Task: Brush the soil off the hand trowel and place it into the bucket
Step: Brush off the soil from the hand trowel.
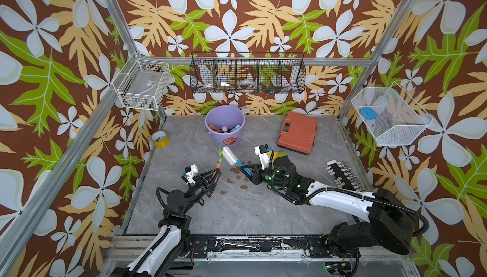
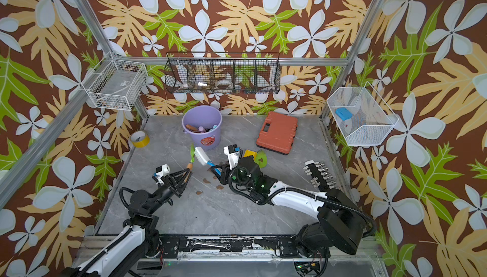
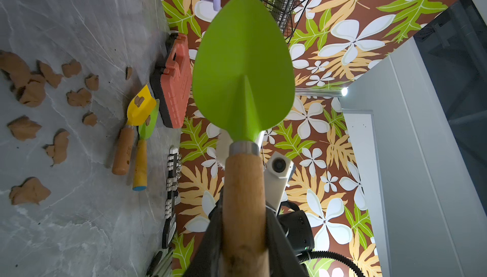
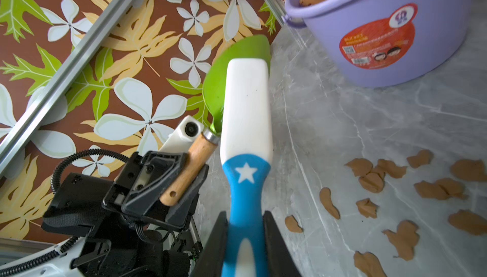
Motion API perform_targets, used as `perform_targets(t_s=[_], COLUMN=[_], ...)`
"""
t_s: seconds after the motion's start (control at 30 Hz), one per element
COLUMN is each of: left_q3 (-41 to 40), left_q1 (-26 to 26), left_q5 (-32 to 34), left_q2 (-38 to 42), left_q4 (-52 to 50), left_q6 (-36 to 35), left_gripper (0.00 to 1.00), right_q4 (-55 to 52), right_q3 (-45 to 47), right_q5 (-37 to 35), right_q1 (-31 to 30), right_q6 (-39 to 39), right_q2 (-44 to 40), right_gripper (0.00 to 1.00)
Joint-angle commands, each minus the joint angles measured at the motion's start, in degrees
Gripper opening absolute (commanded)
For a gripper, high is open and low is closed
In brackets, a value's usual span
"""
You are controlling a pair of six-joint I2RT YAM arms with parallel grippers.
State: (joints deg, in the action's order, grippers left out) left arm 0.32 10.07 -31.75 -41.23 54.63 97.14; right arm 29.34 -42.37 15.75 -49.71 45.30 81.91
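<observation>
Brown wallpaper (image 1: pixel 237 12) with white flowers and green leaves closes in a grey marble counter (image 1: pixel 237 209). At the back of the counter stands the bucket (image 1: pixel 214 138), lilac, with an orange-red sticker facing the arms and several tool handles (image 1: pixel 216 127) inside. An orange case (image 1: pixel 297 133) lies to its right. A roll of yellow tape (image 1: pixel 160 138) sits to its left, by the wall.

The left fingers (image 3: pixel 209 246) are pinching the trowel (image 3: pixel 243 77) by its wooden handle, one on each side. The trowel is held up off the counter just in front of the bucket. Its green blade points toward the bucket's foot and is seen edge-on in both top views. The right fingers (image 4: pixel 217 241) are pinching the blue handle of a brush (image 4: pixel 246 104). The brush's white head is close up against one face of the blade, with bristles showing beside the blade's neck in the left wrist view. Whether they touch it I cannot tell.

The soil (image 1: pixel 235 174) lies as flat brown clumps scattered on the counter between the two arms, near the right fingers. A yellow trowel (image 3: pixel 139 105) and a second green trowel (image 3: pixel 149 122) lie side by side near the case, the yellow one with a clump on its blade. A black socket rail (image 1: pixel 342 175) lies near the right wall.
</observation>
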Motion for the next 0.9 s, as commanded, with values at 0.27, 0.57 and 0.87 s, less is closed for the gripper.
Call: perform_targets(t_s=[0.27,0.57,0.87], left_q3=[-0.12,22.24,50.03], left_q1=[-0.46,2.21,24.31], left_q5=[-2.12,5.55,42.45], left_q2=[-1.61,-2.44,-21.45], left_q4=[0.53,-59.06,-96.35], left_q6=[-2.94,-39.38,-63.45], left_gripper=[0.00,0.00,0.00], right_q4=[-9.73,-17.07,-30.83], right_q3=[0.05,-3.79,-10.73], right_q5=[-8.42,-16.15,-15.44], right_q1=[0.36,0.49,4.32], right_q6=[-6.06,-13.49,-22.48], right_q2=[-6.40,-8.78,-14.32], right_gripper=[0.00,0.00,0.00])
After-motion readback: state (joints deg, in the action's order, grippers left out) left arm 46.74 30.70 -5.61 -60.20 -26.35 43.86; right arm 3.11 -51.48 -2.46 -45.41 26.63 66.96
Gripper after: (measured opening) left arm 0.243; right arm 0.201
